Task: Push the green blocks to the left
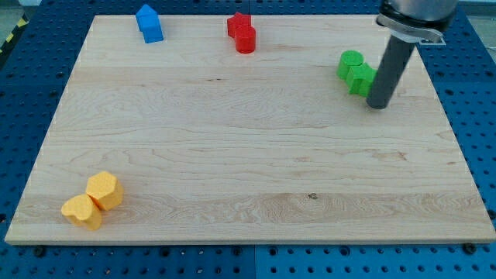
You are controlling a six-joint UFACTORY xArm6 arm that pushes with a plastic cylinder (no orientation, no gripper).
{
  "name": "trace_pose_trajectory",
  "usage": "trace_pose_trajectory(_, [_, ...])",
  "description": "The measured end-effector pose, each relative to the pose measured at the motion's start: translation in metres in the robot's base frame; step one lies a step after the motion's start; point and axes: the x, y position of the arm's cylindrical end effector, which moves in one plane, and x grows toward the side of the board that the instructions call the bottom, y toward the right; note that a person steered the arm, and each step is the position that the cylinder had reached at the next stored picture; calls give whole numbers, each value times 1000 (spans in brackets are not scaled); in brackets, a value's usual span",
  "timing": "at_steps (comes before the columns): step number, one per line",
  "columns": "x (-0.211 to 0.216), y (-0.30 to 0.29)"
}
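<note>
The rod rises out of the view's top edge, so the arm above its collar is cut off. My tip [377,105] stands just at the right of the green blocks [356,72], and the rod covers part of their right side; whether it touches them cannot be told. The board has its bottom corners close to the view's bottom edge. The green pair's exact shapes are unclear.

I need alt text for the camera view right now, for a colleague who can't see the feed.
My tip rests on a wooden board just right of two touching green blocks near the view's right edge. Two red blocks and two blue blocks sit along the top; two yellow blocks sit at bottom left.
</note>
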Motion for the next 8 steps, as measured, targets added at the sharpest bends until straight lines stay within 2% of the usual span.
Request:
trace_pose_trajectory(2, [-3, 23])
trace_pose_trajectory(6, [-50, 8])
trace_pose_trajectory(8, [-55, 2])
